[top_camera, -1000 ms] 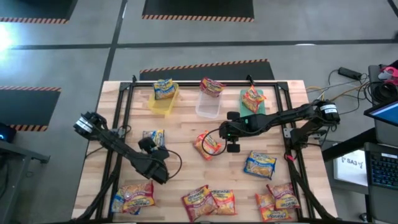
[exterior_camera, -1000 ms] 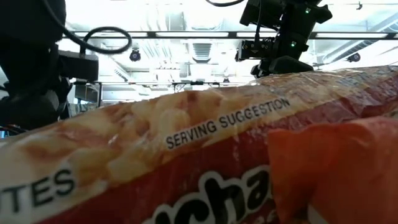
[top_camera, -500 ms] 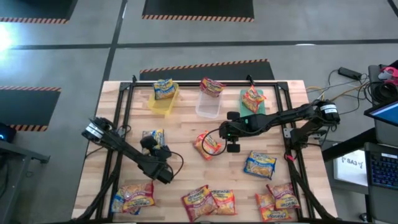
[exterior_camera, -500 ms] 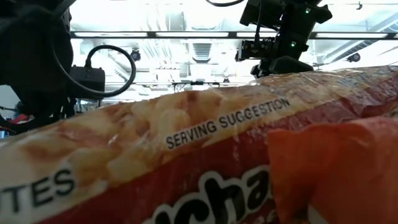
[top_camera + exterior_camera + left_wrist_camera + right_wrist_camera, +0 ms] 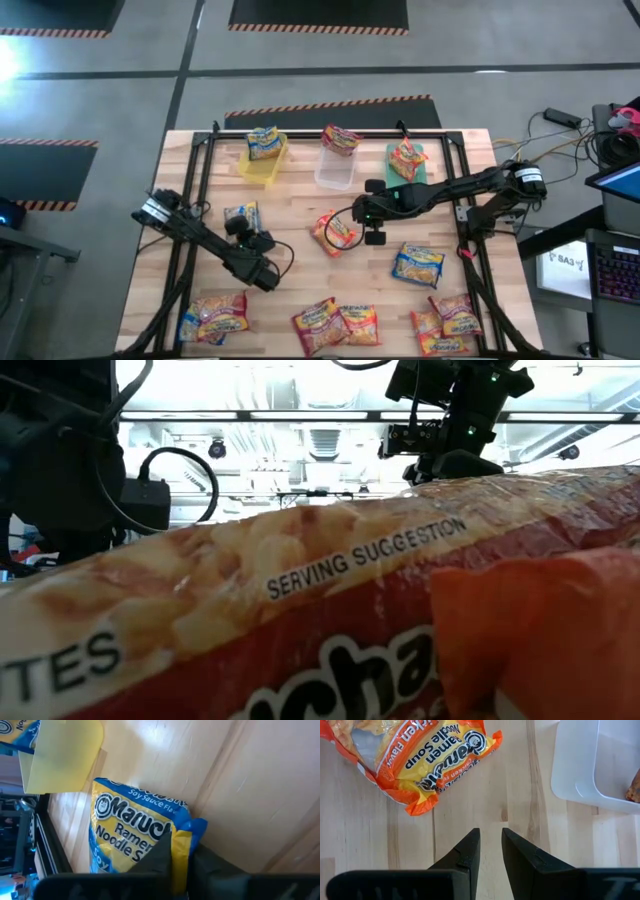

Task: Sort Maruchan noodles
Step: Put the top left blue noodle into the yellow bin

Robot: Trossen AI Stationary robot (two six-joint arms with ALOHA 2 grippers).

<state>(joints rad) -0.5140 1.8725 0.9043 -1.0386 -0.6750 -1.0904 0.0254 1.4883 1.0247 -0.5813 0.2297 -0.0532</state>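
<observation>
table (image 5: 300,215): pale wood, smooth planks | noodle packets (image 5: 131,837): shiny crinkly plastic | yellow bin (image 5: 258,168): see-through plastic | clear bin (image 5: 580,770): smooth plastic | gripper fingers (image 5: 466,855): dark matt plastic

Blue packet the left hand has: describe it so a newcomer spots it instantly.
Start at the yellow bin on the table's far left. Just nearer than it, alone on bare wood, lies the blue packet, its edge pinched by the left hand. It is the only blue-and-yellow packet in a hand.
</observation>
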